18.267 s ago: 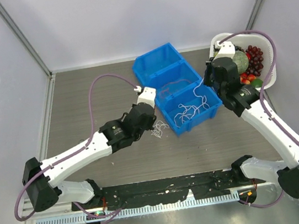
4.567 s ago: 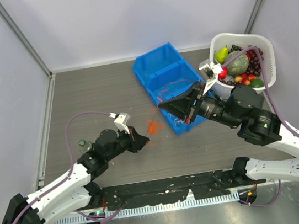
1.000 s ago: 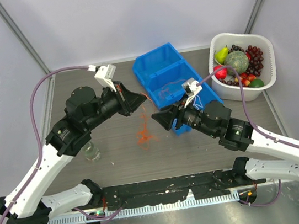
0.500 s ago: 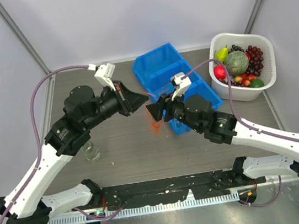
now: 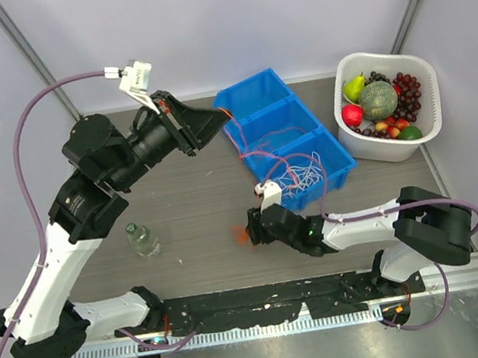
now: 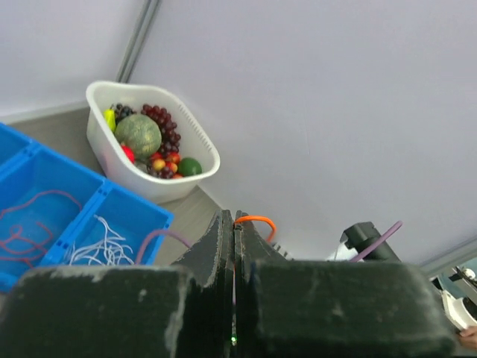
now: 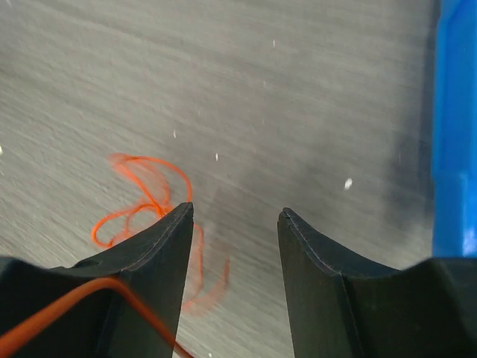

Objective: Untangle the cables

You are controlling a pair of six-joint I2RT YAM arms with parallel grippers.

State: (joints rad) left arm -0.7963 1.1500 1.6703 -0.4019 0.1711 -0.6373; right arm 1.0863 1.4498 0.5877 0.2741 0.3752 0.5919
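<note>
Right hand (image 5: 249,229) dropped low — jaws apart over orange cable (image 5: 239,233), left hand (image 5: 218,120) raised, pinching that cable.

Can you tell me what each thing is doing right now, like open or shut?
left fingers: shut on the orange cable.
right fingers: open, low over the table.
orange cable: curled on the table beside the right fingers.
white cables: tangled in the blue bin's near compartment.
pinkish cable: lying in the middle compartment.
bottle: upright.
</note>
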